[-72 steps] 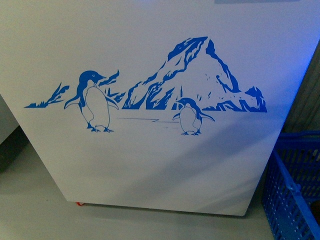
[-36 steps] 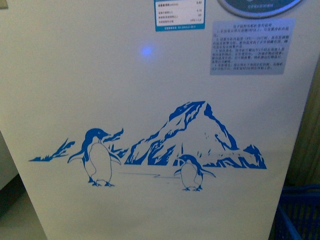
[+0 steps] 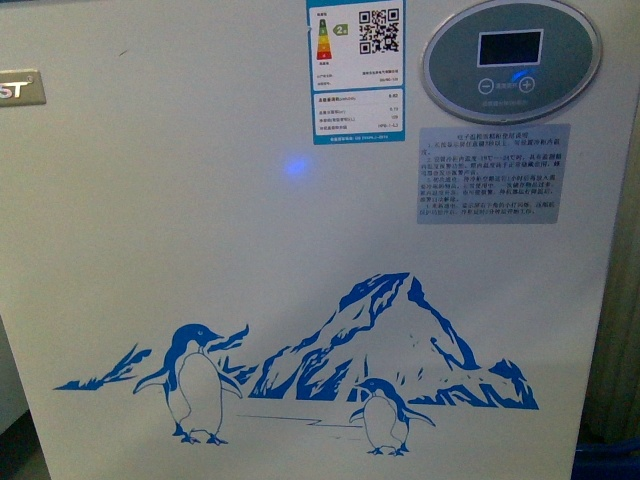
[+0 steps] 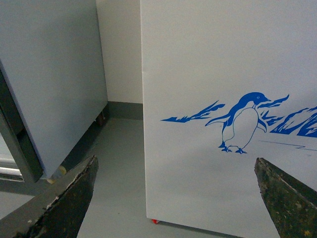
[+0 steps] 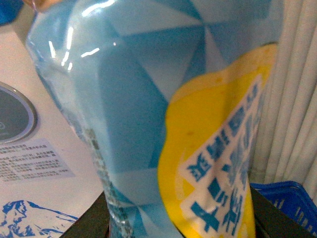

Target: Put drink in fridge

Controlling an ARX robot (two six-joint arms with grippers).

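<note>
Grey floor [image 4: 119, 173] runs under everything. Nearest the right wrist camera, the right gripper [image 5: 181, 210] is clamped on the drink [image 5: 148, 99], a bottle wrapped in pale blue triangles with a yellow patch, held up in front of the fridge [image 3: 250, 250]. The left gripper [image 4: 176, 161] hangs empty, fingers wide apart, facing the fridge's lower corner. The white fridge front carries a penguin picture [image 3: 300, 385], an energy label [image 3: 356, 70] and an oval display panel [image 3: 511, 60]. Beyond stand a grey cabinet [image 4: 49, 74], a blue basket [image 5: 285, 198] and a curtain [image 5: 297, 99].

White fridge [image 3: 200, 250], blue penguins [image 3: 195, 385]; drink [image 5: 148, 99] pale-blue triangles (yellow patch).
</note>
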